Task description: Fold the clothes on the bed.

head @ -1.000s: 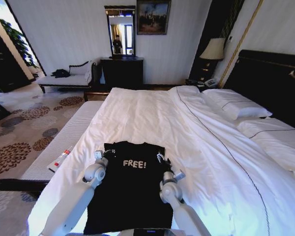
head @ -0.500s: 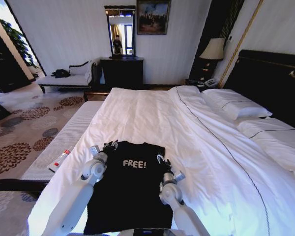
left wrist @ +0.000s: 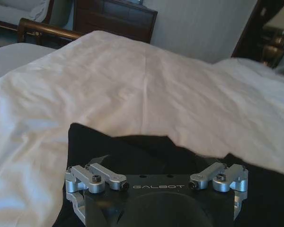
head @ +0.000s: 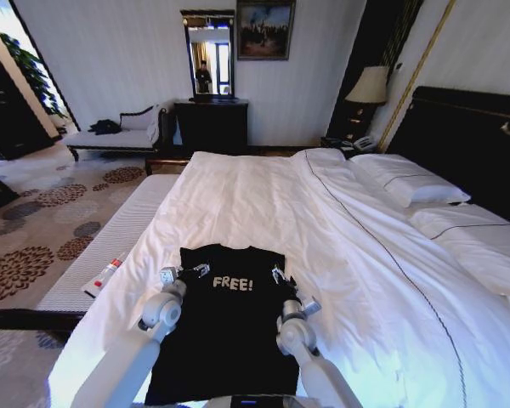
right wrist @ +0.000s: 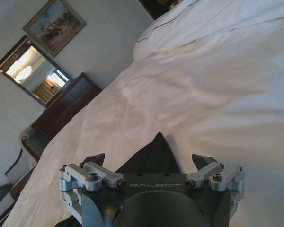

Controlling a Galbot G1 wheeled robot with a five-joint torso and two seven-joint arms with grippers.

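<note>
Black T-shirt (head: pixel 225 327) flat on bed (head: pixel 340 229); left gripper (head: pixel 187 272) spread at sleeve, right gripper (head: pixel 282 279) spread opposite. Pinch both shoulders evenly, avoid duvet.

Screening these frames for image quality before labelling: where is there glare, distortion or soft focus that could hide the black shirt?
Head view: wide-angle bending at the edges, bright daylight blowing out the duvet, while the black T-shirt reads as a flat dark patch beyond its white lettering. Left wrist view: soft focus, shirt folds barely separable. Right wrist view: duvet bright, room tilted, shirt corner dark.
</note>
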